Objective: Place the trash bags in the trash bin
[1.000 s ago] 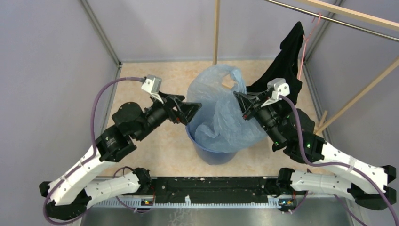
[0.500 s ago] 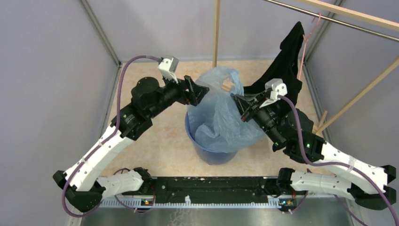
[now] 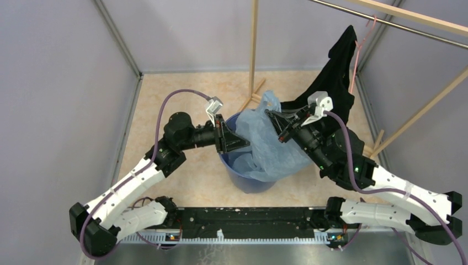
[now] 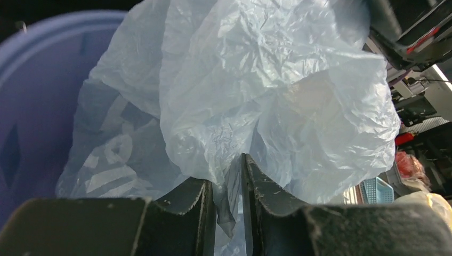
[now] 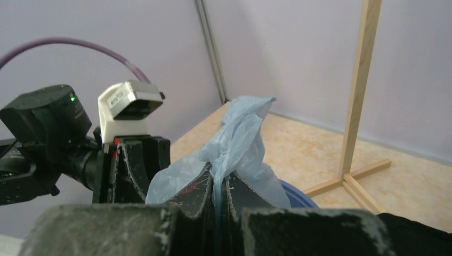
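Crinkly light-blue trash bag bunched, partly inside round blue trash bin.

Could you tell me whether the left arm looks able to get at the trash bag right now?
Yes, apparently: the left pincer is at a fold of the trash bag over the trash bin, with nothing between.

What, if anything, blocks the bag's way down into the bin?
Nothing visible does. The trash bag hangs partly inside the open bin, draped over its rim, pinched by the right gripper.
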Available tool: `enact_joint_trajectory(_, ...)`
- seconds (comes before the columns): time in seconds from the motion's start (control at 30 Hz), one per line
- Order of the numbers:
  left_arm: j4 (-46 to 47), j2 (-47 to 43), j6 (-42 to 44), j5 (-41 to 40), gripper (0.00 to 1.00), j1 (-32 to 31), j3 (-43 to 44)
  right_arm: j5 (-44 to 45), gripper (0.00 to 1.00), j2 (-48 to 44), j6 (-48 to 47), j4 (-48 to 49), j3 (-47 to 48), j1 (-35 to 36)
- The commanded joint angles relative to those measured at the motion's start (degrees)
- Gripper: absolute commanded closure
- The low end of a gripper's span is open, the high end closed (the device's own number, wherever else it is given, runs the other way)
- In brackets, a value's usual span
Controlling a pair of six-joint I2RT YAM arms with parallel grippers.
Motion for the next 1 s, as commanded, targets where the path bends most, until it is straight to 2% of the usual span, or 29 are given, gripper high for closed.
enact_joint_trajectory(0.0,6.1,-3.7,-3.2,1.9,0.71,0.0,-3.9,-1.5,1.0,1.7,1.4,5.8,-2.2,-0.6)
enact_joint_trajectory(0.07,2.5,-4.1,-1.4,1.1,0.67,0.0,-2.4,-1.5,1.0,2.4,1.7,6.9,-3.6,-0.6)
enact_joint_trajectory(0.1,0.8,-4.2,-0.1,0.7,0.61,0.0,-1.0,-1.4,1.0,2.9,1.7,7.0,-4.0,-0.6)
enact_joint_trajectory(0.17,-3.7,-4.4,2.9,-0.1,0.46,0.0,2.7,-0.8,1.0,3.7,1.7,6.4,-3.9,-0.6)
enact_joint_trajectory(0.27,-10.7,-4.8,7.6,-2.3,0.16,0.0,8.4,-0.1,1.0,3.7,1.4,6.2,-2.7,-0.6)
enact_joint_trajectory(0.33,-14.1,-5.6,9.8,-3.5,0.03,0.0,11.2,0.3,1.0,3.4,1.2,6.5,-1.8,-0.6)
enact_joint_trajectory(0.57,-19.8,-11.8,11.7,-4.7,0.01,0.0,14.9,2.2,1.0,5.1,0.0,5.3,1.6,-0.6)
enact_joint_trajectory(0.7,-23.0,-12.5,10.9,-3.4,0.01,0.0,16.3,1.9,1.0,5.4,0.0,6.2,1.3,-0.6)
enact_joint_trajectory(0.87,-21.2,-10.8,7.9,2.9,0.02,-0.1,14.4,2.0,1.0,5.2,0.5,6.4,1.0,-0.6)
enact_joint_trajectory(0.93,-18.4,-9.6,5.6,4.0,0.05,0.0,12.3,2.0,1.0,4.7,1.0,6.4,0.8,-0.6)
enact_joint_trajectory(0.97,-15.9,-9.0,4.0,4.5,0.1,-0.1,9.7,1.9,1.0,4.5,1.2,6.4,0.5,-0.6)
